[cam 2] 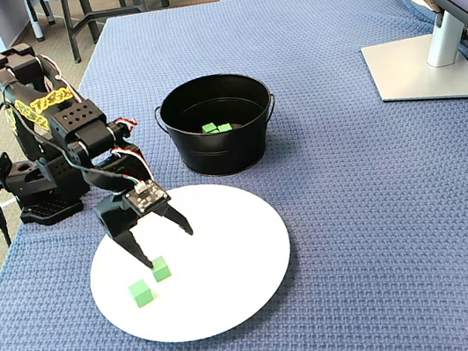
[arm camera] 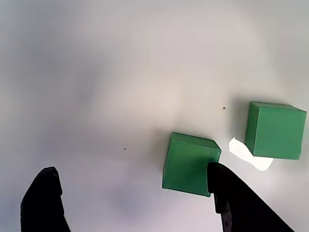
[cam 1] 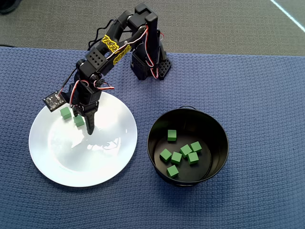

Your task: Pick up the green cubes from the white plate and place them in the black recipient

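Tool (cam 2: 167, 247) open above white plate (cam 2: 235, 291).

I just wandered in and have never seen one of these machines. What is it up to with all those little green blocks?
A small black robot arm is moving small matte green cubes from the large round white plate into the round black metal pot. Seven cubes already lie in the pot; two remain on the plate. The open gripper hangs low over the plate, one finger right beside the nearer cube, the other cube lying a little apart. Nothing is gripped yet.
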Robot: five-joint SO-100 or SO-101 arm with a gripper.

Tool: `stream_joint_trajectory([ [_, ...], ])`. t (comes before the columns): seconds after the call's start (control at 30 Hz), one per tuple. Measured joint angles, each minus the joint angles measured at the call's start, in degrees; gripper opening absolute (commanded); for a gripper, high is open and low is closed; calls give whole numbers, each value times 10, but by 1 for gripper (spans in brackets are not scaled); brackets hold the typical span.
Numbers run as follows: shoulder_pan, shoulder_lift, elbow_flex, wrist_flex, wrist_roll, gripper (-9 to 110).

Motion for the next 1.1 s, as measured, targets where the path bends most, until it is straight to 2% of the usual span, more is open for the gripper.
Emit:
stream_joint_trajectory([
  [1.1,41,-70,-33,1,-8,33],
])
